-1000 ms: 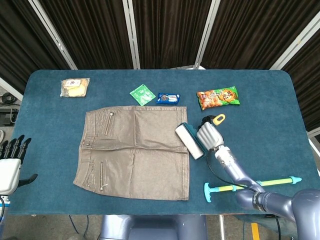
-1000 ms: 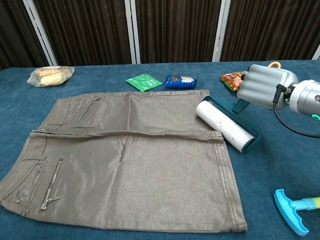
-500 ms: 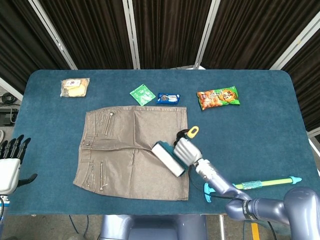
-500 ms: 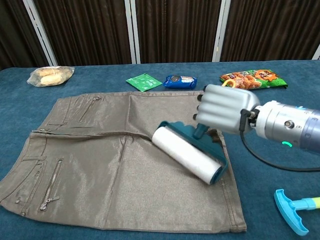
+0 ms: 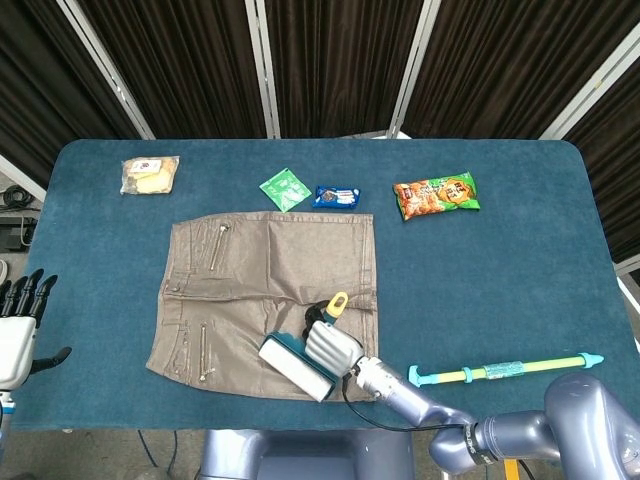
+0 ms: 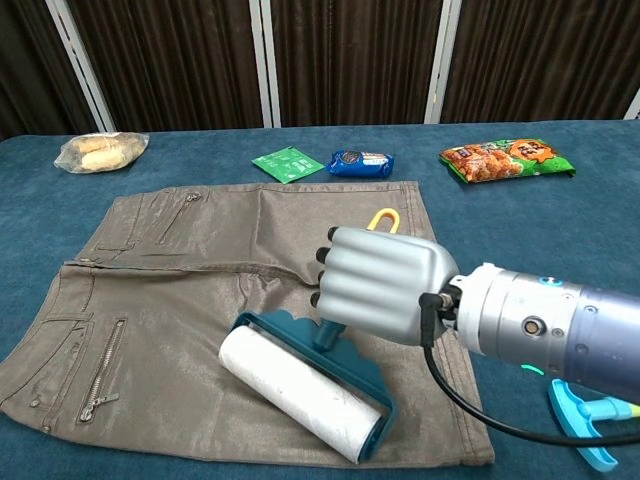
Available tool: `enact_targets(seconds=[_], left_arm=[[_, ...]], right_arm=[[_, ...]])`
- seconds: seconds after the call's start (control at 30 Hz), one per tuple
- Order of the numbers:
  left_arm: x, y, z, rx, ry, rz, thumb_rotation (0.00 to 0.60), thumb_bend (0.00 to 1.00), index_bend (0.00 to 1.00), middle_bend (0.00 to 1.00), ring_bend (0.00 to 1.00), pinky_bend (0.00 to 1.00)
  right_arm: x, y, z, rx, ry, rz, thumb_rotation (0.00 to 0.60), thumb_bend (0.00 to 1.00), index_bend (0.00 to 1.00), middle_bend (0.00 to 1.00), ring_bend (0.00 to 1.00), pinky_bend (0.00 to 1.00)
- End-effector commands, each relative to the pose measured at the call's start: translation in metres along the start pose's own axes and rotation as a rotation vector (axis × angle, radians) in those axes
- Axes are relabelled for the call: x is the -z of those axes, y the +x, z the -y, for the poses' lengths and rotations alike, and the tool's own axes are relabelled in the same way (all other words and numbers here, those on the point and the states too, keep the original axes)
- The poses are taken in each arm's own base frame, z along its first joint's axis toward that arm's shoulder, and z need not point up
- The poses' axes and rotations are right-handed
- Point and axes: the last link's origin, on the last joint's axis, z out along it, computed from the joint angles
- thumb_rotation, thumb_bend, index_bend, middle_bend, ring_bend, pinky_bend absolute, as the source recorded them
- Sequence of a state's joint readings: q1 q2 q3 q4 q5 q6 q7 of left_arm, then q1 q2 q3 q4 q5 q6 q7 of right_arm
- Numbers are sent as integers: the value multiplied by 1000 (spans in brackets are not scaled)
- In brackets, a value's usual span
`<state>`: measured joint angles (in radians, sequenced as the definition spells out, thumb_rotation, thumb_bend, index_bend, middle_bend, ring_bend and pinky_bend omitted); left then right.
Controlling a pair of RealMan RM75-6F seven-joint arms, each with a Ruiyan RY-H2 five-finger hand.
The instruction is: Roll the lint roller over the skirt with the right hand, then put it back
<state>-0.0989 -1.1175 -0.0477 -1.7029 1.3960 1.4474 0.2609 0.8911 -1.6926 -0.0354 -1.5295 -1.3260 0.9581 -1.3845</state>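
A taupe skirt (image 5: 270,300) (image 6: 200,310) with zips lies flat on the blue table. My right hand (image 5: 335,347) (image 6: 385,285) grips the yellow-tipped handle of a teal lint roller (image 5: 296,367) (image 6: 300,395). Its white roll rests on the skirt near the front hem, right of the middle. My left hand (image 5: 20,320) hangs off the table's left edge, fingers spread and holding nothing; the chest view does not show it.
Along the back lie a bread bag (image 5: 149,174), a green sachet (image 5: 286,188), a blue snack pack (image 5: 337,196) and an orange crisp bag (image 5: 436,194). A teal and yellow long-handled tool (image 5: 500,369) lies at the front right.
My right hand has drawn the lint roller from the skirt's right edge across the fabric, leftward and toward the front hem. The left hand has stayed put.
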Motion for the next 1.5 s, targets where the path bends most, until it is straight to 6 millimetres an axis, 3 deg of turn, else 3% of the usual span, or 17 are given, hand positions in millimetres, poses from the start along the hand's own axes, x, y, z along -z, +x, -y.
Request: enact_targets(seconds=[0.03, 0.4, 0.63, 1.1, 1.17, 1.2, 1.23, 1.3, 1.33, 1.4, 1.5], left_arm=[[0, 0, 0, 1, 1, 0, 600, 0, 0, 0, 0, 0], [0, -2, -2, -7, -1, 7, 600, 0, 0, 0, 0, 0], [-1, -4, -4, -15, -2, 11, 600, 0, 0, 0, 0, 0], [1, -4, -6, -16, -1, 11, 600, 0, 0, 0, 0, 0], [1, -4, -6, -16, -2, 11, 600, 0, 0, 0, 0, 0], [2, -4, -6, -15, -3, 12, 600, 0, 0, 0, 0, 0], [2, -4, -6, -14, -4, 12, 600, 0, 0, 0, 0, 0], [2, -4, -6, -14, -4, 12, 600, 0, 0, 0, 0, 0], [2, -4, -6, -14, -4, 13, 600, 0, 0, 0, 0, 0], [2, -4, -6, -13, -5, 17, 600, 0, 0, 0, 0, 0], [3, -4, -7, -10, -9, 20, 600, 0, 0, 0, 0, 0]], right_arm=[[0, -5, -4, 6, -16, 15, 600, 947, 411, 422, 298, 390], [13, -66, -52, 18, -173, 197, 600, 948, 411, 422, 298, 390], [33, -105, -82, 11, -267, 303, 600, 948, 410, 422, 298, 390], [74, -157, -126, -30, -416, 448, 600, 946, 409, 422, 296, 390], [79, -164, -130, -32, -431, 471, 600, 852, 360, 412, 274, 390], [82, -168, -132, -35, -442, 485, 600, 671, 277, 377, 233, 377], [84, -171, -134, -39, -451, 494, 600, 408, 163, 310, 167, 342], [90, -177, -135, -73, -471, 522, 600, 71, 26, 156, 52, 253], [92, -178, -135, -87, -479, 532, 600, 2, 0, 81, 14, 209], [95, -177, -136, -111, -498, 537, 600, 0, 0, 15, 0, 163], [100, -171, -138, -147, -534, 514, 600, 0, 0, 0, 0, 104]])
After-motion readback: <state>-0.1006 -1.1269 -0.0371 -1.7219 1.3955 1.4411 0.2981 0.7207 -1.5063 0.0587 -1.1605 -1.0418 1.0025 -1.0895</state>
